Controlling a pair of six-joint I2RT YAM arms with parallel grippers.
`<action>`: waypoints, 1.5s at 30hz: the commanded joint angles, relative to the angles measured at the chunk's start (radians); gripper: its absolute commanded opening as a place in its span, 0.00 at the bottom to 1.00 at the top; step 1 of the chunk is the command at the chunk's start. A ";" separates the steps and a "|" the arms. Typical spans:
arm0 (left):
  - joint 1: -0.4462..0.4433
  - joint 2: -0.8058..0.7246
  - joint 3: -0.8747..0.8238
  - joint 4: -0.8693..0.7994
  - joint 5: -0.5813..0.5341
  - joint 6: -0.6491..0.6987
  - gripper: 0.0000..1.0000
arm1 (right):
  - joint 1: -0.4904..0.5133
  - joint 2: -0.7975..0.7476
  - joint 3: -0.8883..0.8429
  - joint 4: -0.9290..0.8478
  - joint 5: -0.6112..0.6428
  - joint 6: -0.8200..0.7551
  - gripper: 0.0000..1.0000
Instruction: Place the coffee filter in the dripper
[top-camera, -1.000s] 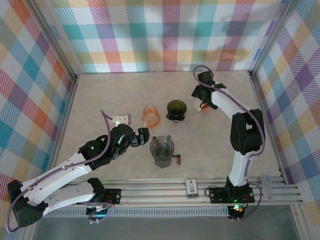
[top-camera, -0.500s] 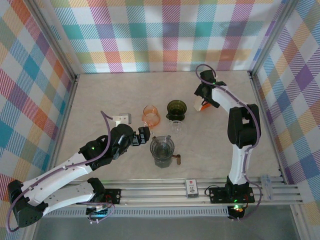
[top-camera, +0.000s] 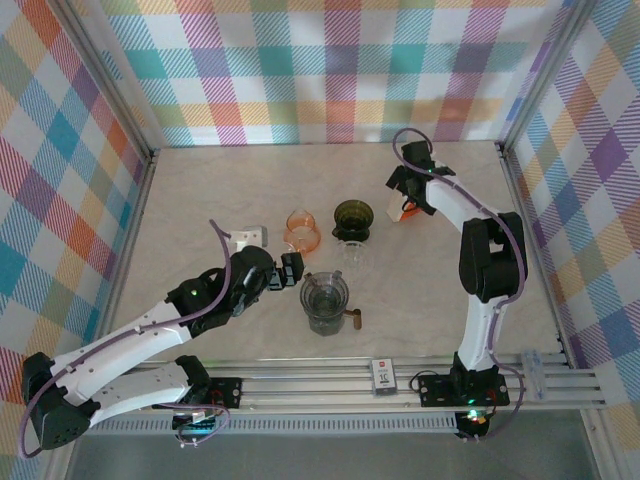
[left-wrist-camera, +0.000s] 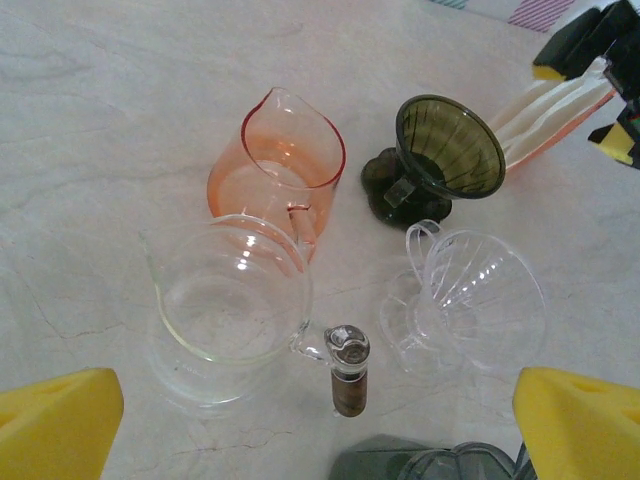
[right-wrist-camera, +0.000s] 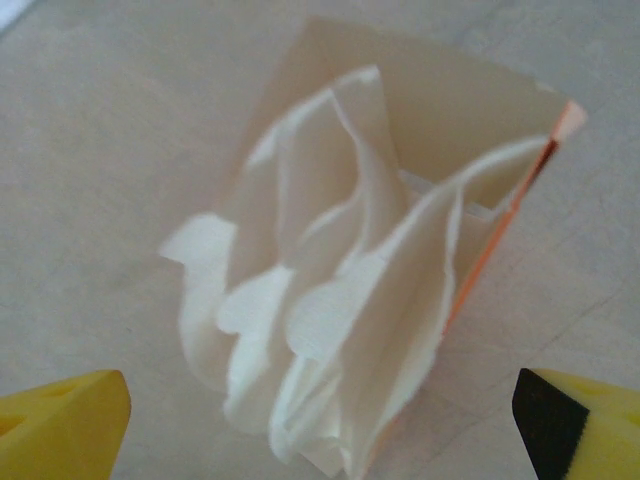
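A fanned stack of white paper coffee filters (right-wrist-camera: 340, 320) stands in a holder with an orange edge (right-wrist-camera: 505, 225). My right gripper (right-wrist-camera: 320, 445) is open, its yellow fingertips (right-wrist-camera: 60, 420) wide on either side of the stack, touching nothing. From above, the filters (top-camera: 405, 213) sit just right of the dark green dripper (top-camera: 353, 218), under the right gripper (top-camera: 404, 200). A clear dripper (left-wrist-camera: 480, 300) stands in front of the dark green dripper (left-wrist-camera: 448, 150). My left gripper (top-camera: 286, 270) is open and empty, hovering near the glassware.
An orange glass pitcher (left-wrist-camera: 285, 165) and a clear glass server (left-wrist-camera: 225, 310) with a wooden-tipped handle (left-wrist-camera: 348, 380) stand left of the drippers. A small white block (top-camera: 247, 236) is part of the left arm's wrist. A card (top-camera: 381, 374) rests on the front rail.
The right gripper has shifted slightly over the filter stack. The left arm has edged forward and to the right, toward the glassware.
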 joint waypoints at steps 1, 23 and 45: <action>0.014 -0.002 -0.003 0.026 -0.012 0.011 1.00 | -0.001 0.039 0.033 -0.012 -0.001 0.046 0.99; 0.018 -0.020 -0.001 0.006 -0.065 0.003 1.00 | -0.048 0.126 0.095 -0.054 -0.100 -0.244 0.72; 0.025 0.039 0.026 0.013 -0.036 -0.021 1.00 | -0.056 0.046 -0.044 0.065 -0.418 -0.823 0.71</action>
